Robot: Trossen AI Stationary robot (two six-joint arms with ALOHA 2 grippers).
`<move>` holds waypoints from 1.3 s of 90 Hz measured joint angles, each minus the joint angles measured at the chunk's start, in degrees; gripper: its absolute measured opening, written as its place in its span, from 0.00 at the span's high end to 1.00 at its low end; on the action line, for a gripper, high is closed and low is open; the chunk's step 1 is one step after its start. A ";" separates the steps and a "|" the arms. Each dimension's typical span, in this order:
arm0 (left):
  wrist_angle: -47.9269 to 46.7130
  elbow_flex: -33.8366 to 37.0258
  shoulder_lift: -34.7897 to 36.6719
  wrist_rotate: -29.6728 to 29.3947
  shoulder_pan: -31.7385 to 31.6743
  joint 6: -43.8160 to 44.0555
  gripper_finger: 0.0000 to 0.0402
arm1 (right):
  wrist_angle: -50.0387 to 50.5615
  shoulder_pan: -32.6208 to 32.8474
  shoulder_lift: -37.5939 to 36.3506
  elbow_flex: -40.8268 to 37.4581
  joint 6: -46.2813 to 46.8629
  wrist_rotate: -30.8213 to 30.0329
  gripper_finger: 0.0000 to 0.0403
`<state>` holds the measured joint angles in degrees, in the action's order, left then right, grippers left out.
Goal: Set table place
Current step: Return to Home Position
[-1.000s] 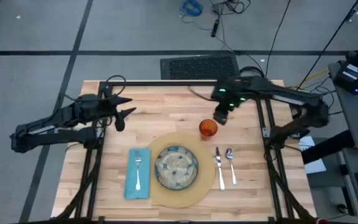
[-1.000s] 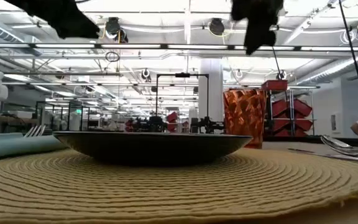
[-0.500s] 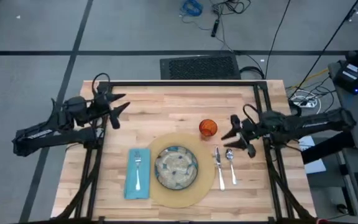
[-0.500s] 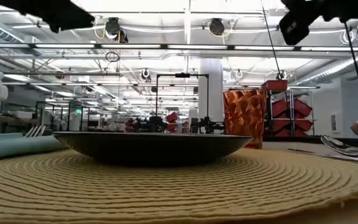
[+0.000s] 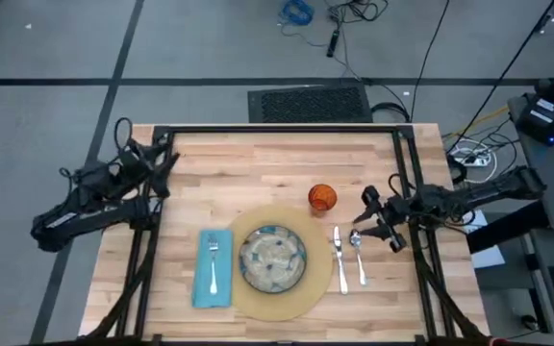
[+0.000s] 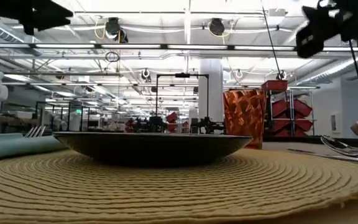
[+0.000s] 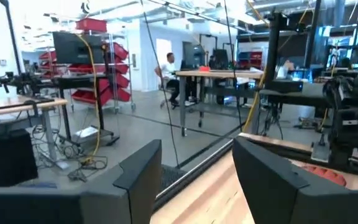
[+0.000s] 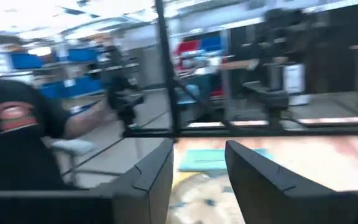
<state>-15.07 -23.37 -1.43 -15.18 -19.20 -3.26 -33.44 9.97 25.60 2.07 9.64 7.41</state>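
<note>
Place laid; both claws empty; home next.
My right claw (image 5: 365, 221) hangs open just right of the mat (image 5: 287, 306), by the spoon (image 5: 358, 255); the cup (image 5: 322, 198) stands off the mat's upper right. Well left of the mat, my left claw (image 5: 164, 157) is open too. Safest exit, I judge: rightward.

Tan mat (image 5: 317, 288); speckled grey-green plate (image 5: 272, 258); teal napkin (image 5: 202, 279); orange cup (image 5: 322, 198); pale wood table (image 5: 258, 168).

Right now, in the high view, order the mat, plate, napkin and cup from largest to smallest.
1. mat, largest.
2. plate and napkin: close in area, I cannot rank them.
3. cup, smallest.
</note>
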 joint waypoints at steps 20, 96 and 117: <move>-2.62 5.25 0.11 4.45 0.11 5.75 0.54 | -0.16 0.47 -0.72 -1.35 1.97 0.79 0.66; 19.31 22.90 0.07 2.27 20.48 -1.36 0.54 | 0.37 0.49 2.62 -1.32 -1.47 -4.58 0.66; 17.98 22.90 0.37 -1.16 20.46 -1.73 0.54 | 1.91 -1.13 2.91 -1.30 -4.57 -6.71 0.66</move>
<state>2.91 -0.47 -1.06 -16.34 1.26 -5.00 -31.53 8.84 28.51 0.78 5.06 0.70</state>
